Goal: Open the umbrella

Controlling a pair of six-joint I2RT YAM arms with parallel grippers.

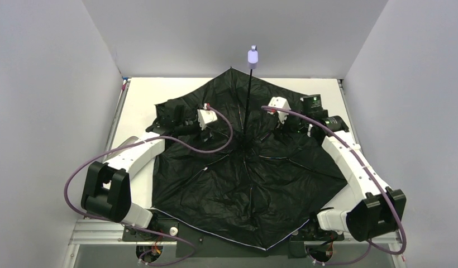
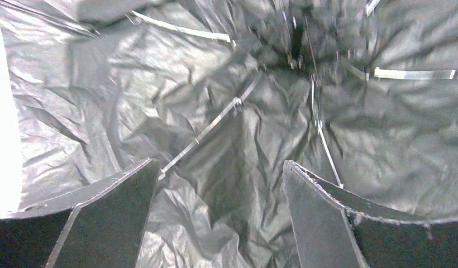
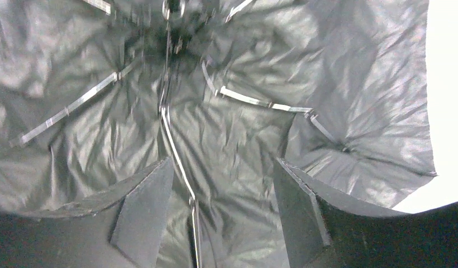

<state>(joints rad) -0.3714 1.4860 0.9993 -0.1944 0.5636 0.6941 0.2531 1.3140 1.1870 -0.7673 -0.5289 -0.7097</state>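
The umbrella point(image 1: 243, 190) lies opened and upside down on the table, black lining facing up. Its thin black shaft point(image 1: 248, 106) stands upright from the hub, with the small lavender handle point(image 1: 253, 56) at the top. Left of the shaft, my left gripper point(image 1: 218, 125) hovers over the lining. It is open with only wrinkled fabric point(image 2: 215, 223) and a metal rib point(image 2: 215, 125) beyond the jaws. To the shaft's right, my right gripper point(image 1: 271, 124) is open too. A thin rib point(image 3: 179, 151) runs under the gap between its fingers and is not gripped.
The white table point(image 1: 143, 92) shows only around the edges of the canopy. A small black device point(image 1: 312, 103) sits at the back right by the right wrist. Grey walls close in on three sides.
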